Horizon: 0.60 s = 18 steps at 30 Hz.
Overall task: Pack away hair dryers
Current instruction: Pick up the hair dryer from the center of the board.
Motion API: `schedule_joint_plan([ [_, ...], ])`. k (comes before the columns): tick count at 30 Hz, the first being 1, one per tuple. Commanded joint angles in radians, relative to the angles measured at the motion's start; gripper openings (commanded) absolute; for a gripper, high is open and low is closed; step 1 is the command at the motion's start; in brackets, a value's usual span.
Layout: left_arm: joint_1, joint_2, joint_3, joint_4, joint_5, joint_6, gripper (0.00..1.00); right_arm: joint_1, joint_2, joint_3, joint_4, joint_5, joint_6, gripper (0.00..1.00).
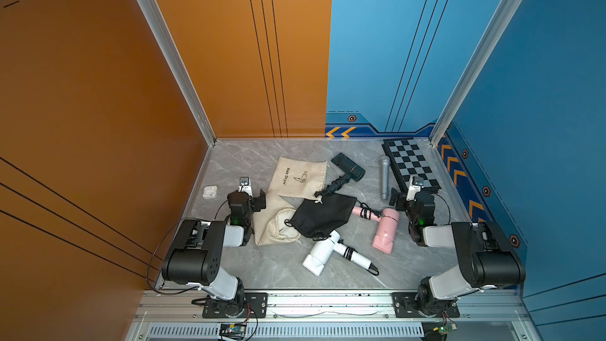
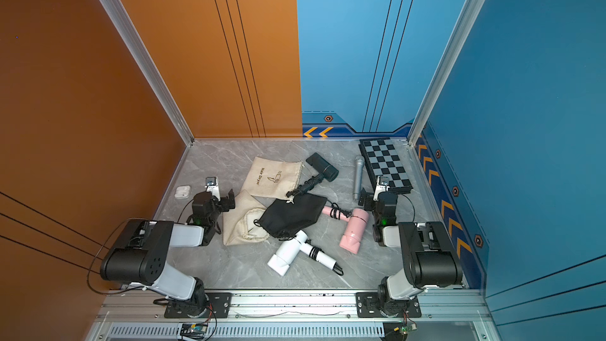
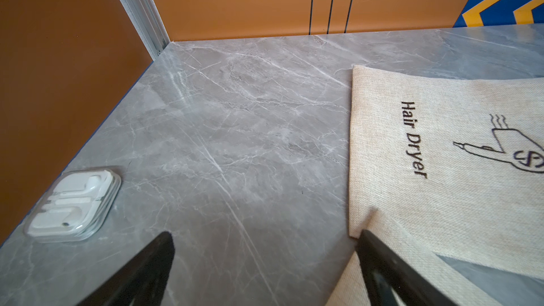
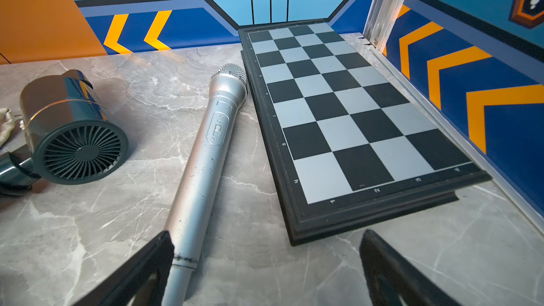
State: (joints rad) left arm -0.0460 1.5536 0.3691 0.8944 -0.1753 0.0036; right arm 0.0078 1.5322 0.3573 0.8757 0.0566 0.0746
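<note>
Left claw (image 3: 266, 234): jaws wide apart, holding nothing; it hangs over bare table (image 1: 278, 267), with one finger over the edge of the plain bag.
Earbud case (image 3: 73, 204): just to this claw's left; not mine to pack.
Bags: the printed bag, a plain bag (image 1: 272, 224) and a black bag (image 1: 323, 214) lie to this claw's right, overlapping.
White dryer (image 1: 323, 252): past the bags, right of my left claw and nearer my base, its nose touching the black bag.
Black dryer (image 1: 349, 168): between my claws and farther out, its handle reaching the black bag.
Pink dryer (image 1: 387, 229): just left of my right claw, its handle tip under the black bag.
Handling: I judge all three light, stiff and smooth. The barrels look slippery, so I would pinch the cord-wound handle.
Right claw (image 4: 266, 232): jaws fully spread, empty; the microphone (image 4: 203, 154) lies beside one finger, the chessboard (image 4: 347, 119) ahead.
</note>
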Motion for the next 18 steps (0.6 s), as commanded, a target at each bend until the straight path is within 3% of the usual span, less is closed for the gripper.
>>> schedule_joint_plan([
  [1,0.009,0.013,0.022,0.01,-0.005,-0.001,0.98,0.004,0.014,0.02,0.02,0.025,-0.013,1.0],
  [4,0.007,0.013,0.022,0.009,-0.006,-0.001,0.98,0.004,0.014,0.021,0.022,0.026,-0.013,1.0],
  [7,-0.001,-0.002,0.019,0.006,-0.023,0.008,0.98,0.05,-0.06,0.016,-0.029,0.155,-0.028,1.0],
  [9,-0.026,-0.058,0.053,-0.096,-0.068,0.025,0.98,0.086,-0.176,0.052,-0.21,0.263,-0.009,1.0],
  [12,-0.044,-0.168,0.108,-0.278,-0.129,0.019,0.98,0.083,-0.318,0.144,-0.511,0.329,0.115,1.0],
  [16,-0.047,-0.269,0.263,-0.601,-0.17,-0.106,0.98,0.106,-0.461,0.239,-0.787,0.487,0.215,1.0],
  [18,-0.075,-0.283,0.344,-0.755,-0.211,-0.126,0.98,0.108,-0.54,0.288,-0.909,0.498,0.264,0.98],
])
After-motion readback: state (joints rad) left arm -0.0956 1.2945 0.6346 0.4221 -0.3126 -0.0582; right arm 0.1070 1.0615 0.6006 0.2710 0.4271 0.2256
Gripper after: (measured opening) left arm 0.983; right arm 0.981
